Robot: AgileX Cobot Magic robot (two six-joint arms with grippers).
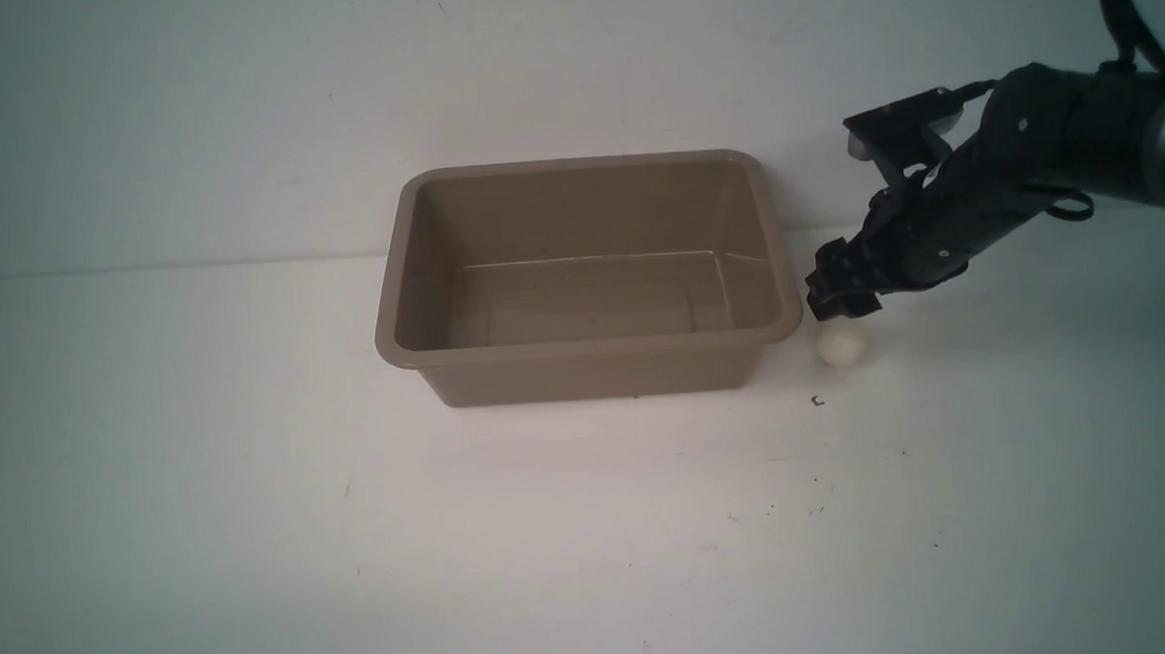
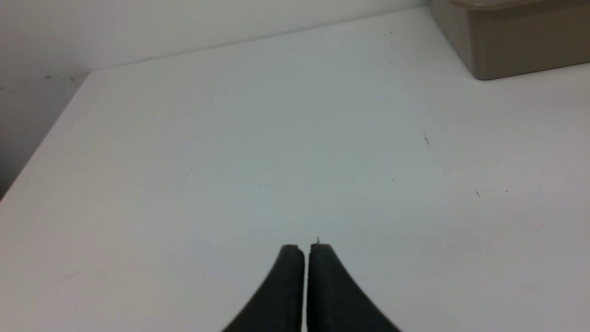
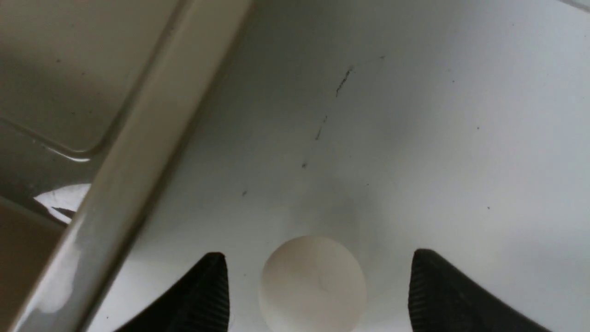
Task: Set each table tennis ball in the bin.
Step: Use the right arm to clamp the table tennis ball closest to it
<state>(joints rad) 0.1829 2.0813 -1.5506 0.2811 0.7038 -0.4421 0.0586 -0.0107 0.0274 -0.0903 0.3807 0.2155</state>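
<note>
1. Two dark fingers of the left gripper [image 2: 306, 251] sit closest to their wrist camera. They are pressed together and hold nothing. They hang over the bare white table [image 1: 255, 479], well away from the ball.
2. In the middle stands the brown bin [image 1: 588, 344]. Nothing is inside it.
3. Just past the bin's right end lies the table tennis ball [image 1: 842, 345]. It rests on the table, not touching the bin.
4. Right over the ball hangs the right gripper [image 1: 842, 308]. Its fingers are spread wide, one on each side of the ball, with a gap on both sides.
5. I think the right arm should do this job, since it is much nearer. It likely needs to dip a little and squeeze.
</note>
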